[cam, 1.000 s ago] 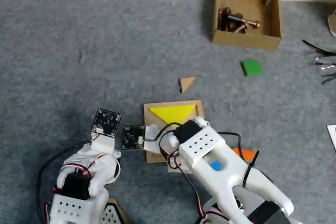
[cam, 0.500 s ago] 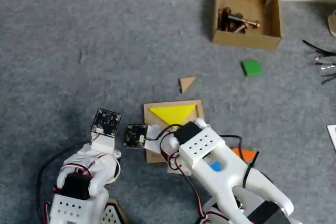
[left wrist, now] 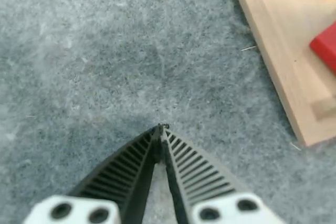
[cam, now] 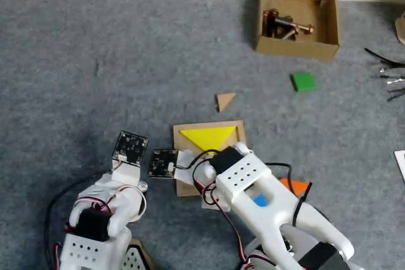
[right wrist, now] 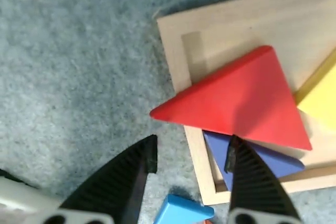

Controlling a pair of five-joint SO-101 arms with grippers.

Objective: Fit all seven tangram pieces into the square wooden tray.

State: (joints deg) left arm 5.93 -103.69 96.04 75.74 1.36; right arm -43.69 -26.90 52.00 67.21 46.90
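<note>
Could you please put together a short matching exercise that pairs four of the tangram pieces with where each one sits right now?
Pieces:
1. yellow triangle
2. red triangle
3. green square
4. wooden triangle

Places:
A. on the carpet, near the cardboard box
B. inside the tray
C. one corner poking out over the tray's rim
D. on the carpet just beyond the tray

Pairs: 1-B, 2-C, 3-A, 4-D

Soft even light, faint shadows
</note>
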